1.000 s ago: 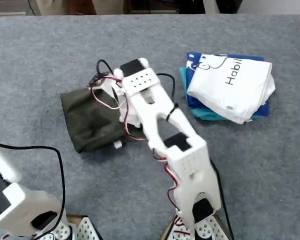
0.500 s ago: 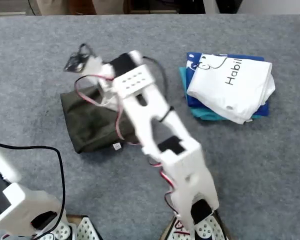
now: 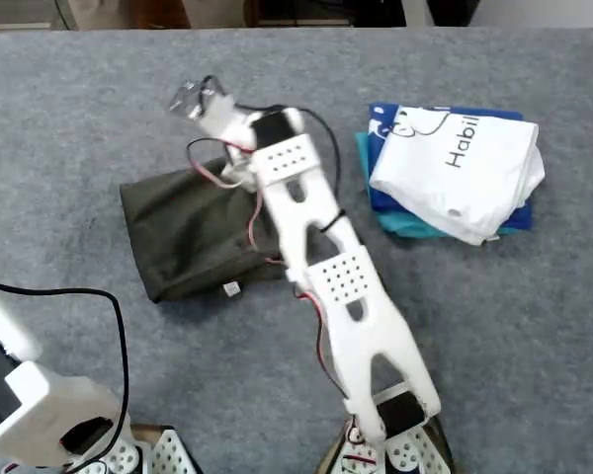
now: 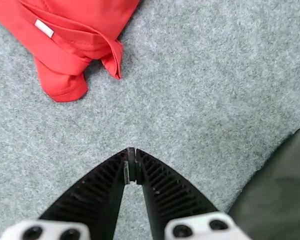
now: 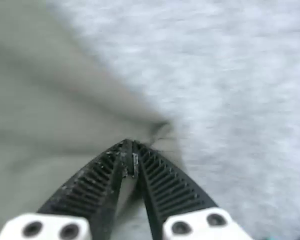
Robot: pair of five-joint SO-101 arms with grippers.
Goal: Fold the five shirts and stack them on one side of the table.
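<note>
One red shirt (image 4: pixel 65 35) lies in left wrist view, folded stack (image 3: pixel 455 173) overhead.

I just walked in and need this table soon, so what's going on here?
Two robot arms are folding shirts and stacking them. Three are piled at one side of the table: a white shirt on a blue shirt on a teal shirt. A dark olive shirt lies folded mid-table, and the right gripper is shut near its edge, apparently holding nothing. The left gripper is shut too, over bare table beside a crumpled red shirt that is not yet folded.
</note>
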